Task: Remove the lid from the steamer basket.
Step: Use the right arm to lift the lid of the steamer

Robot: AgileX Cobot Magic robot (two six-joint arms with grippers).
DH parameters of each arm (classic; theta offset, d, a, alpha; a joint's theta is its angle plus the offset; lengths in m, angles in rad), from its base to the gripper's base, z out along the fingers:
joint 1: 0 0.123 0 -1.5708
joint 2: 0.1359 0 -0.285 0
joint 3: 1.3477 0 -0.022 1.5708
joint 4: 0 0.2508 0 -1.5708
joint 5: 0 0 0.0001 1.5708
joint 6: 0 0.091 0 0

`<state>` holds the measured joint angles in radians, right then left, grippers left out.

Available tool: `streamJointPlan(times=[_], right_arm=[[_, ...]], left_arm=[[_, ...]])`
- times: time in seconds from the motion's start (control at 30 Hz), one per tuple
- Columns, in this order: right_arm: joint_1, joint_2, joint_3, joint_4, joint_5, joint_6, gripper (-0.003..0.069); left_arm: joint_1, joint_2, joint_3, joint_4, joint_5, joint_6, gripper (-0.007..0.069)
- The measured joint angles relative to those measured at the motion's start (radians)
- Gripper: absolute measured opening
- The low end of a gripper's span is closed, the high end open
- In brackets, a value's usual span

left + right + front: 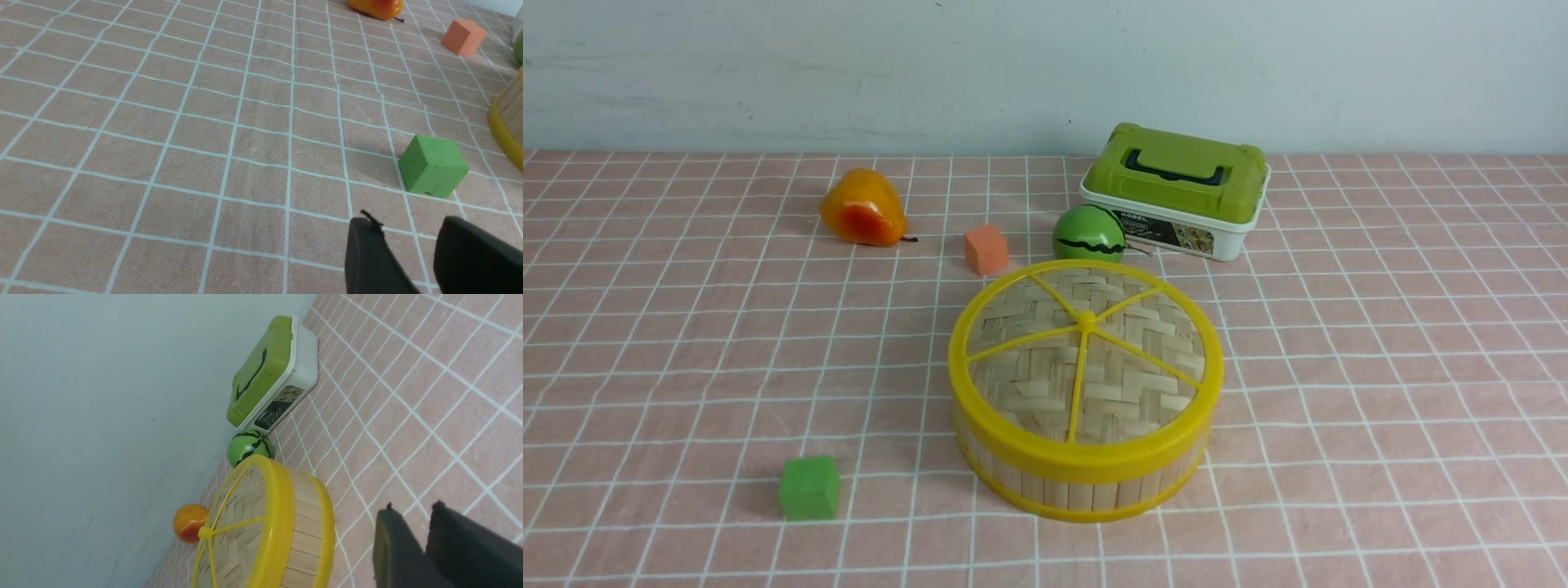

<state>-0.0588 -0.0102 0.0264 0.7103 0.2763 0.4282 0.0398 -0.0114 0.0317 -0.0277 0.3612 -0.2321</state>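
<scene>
The steamer basket (pixel 1086 490) stands on the pink checked cloth just right of centre. It has a bamboo-slat wall and yellow rims. The lid (pixel 1086 359), woven bamboo with a yellow rim, spokes and centre knob, sits closed on it. Neither gripper shows in the front view. In the left wrist view my left gripper (pixel 408 222) is open and empty above the cloth, and the basket's edge (pixel 508 118) is off to one side. In the right wrist view my right gripper (pixel 412 508) is empty with a narrow gap, beside the basket wall (pixel 306 522) and lid (pixel 237 522), not touching.
A green cube (pixel 809 487) lies front left, near my left gripper (pixel 433 165). An orange cube (pixel 986 249), a pear (pixel 862 208) and a watermelon ball (pixel 1088 234) lie behind the basket. A white box with a green handled lid (pixel 1176 188) stands by the back wall.
</scene>
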Motion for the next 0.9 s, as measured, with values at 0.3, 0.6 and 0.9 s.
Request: streamJointPlan(times=[0.3, 0.6, 0.9], right_arm=[[0.0, 0.048, -0.222, -0.12, 0.184, -0.329, 0.0102], [0.007, 0.695, -0.945, -0.401, 0.923, -0.733, -0.002], [0.214, 1.024, -1.144, -0.417, 0.974, -0.777, 0.0]], left_arm=[[0.0, 0.0, 0.0, 0.0, 0.0, 0.0, 0.0239], [0.0, 0.0, 0.0, 0.0, 0.0, 0.0, 0.0239], [0.0, 0.0, 0.0, 0.0, 0.0, 0.0, 0.0239]])
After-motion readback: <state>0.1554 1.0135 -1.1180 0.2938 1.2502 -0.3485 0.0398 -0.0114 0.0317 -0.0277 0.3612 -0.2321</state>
